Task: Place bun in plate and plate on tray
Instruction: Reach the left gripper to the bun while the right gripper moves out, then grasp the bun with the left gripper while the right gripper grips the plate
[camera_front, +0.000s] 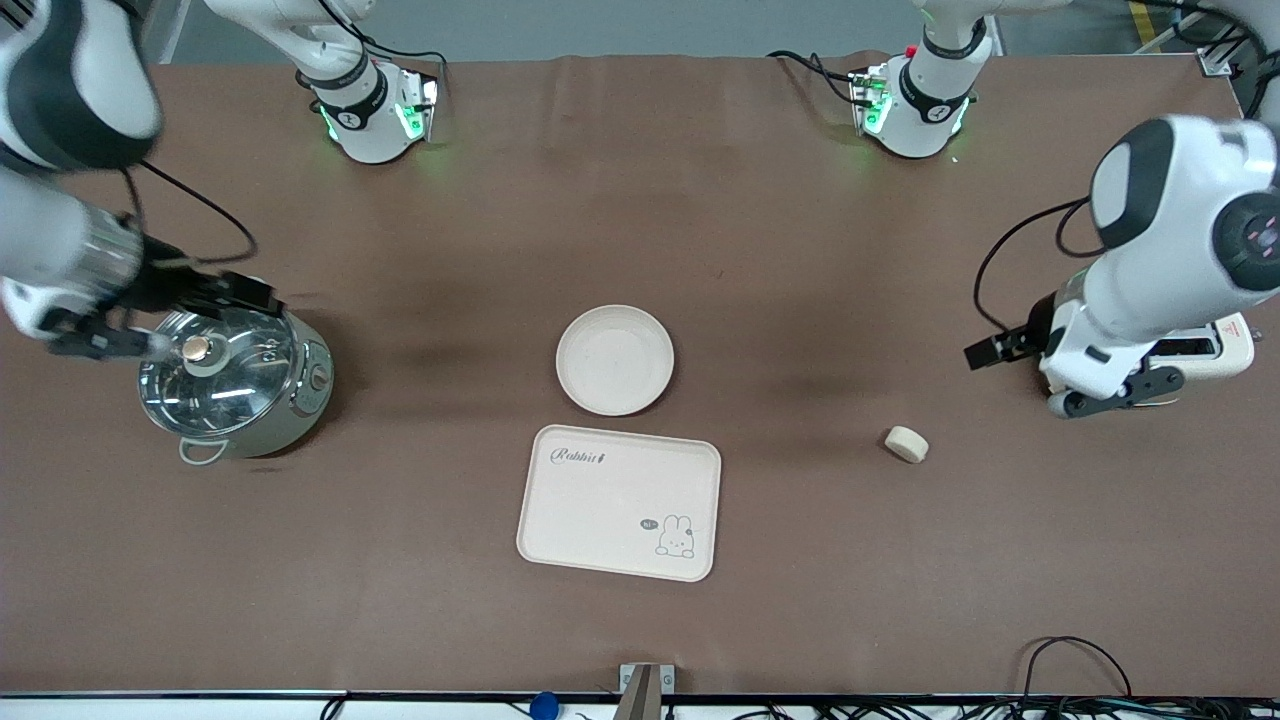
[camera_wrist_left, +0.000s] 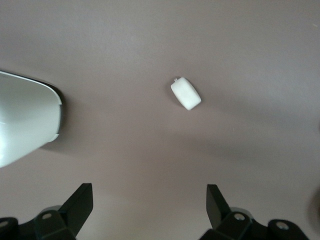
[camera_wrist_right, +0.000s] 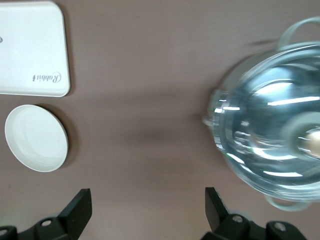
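The bun (camera_front: 906, 443) lies on the brown table toward the left arm's end; it also shows in the left wrist view (camera_wrist_left: 186, 93). The round plate (camera_front: 614, 360) sits mid-table, empty, and the rabbit tray (camera_front: 620, 503) lies just nearer the front camera than it, also empty. Both show in the right wrist view: the plate (camera_wrist_right: 36, 138) and the tray (camera_wrist_right: 32, 47). My left gripper (camera_front: 1108, 398) (camera_wrist_left: 150, 192) is open and empty, up in the air beside the bun. My right gripper (camera_front: 100, 345) (camera_wrist_right: 148, 195) is open and empty, up by the pot's rim.
A steel pot with a glass lid (camera_front: 235, 385) (camera_wrist_right: 270, 140) stands toward the right arm's end of the table. A white appliance (camera_front: 1215, 355) (camera_wrist_left: 25, 120) stands at the left arm's end, under that arm. Cables lie along the table's front edge.
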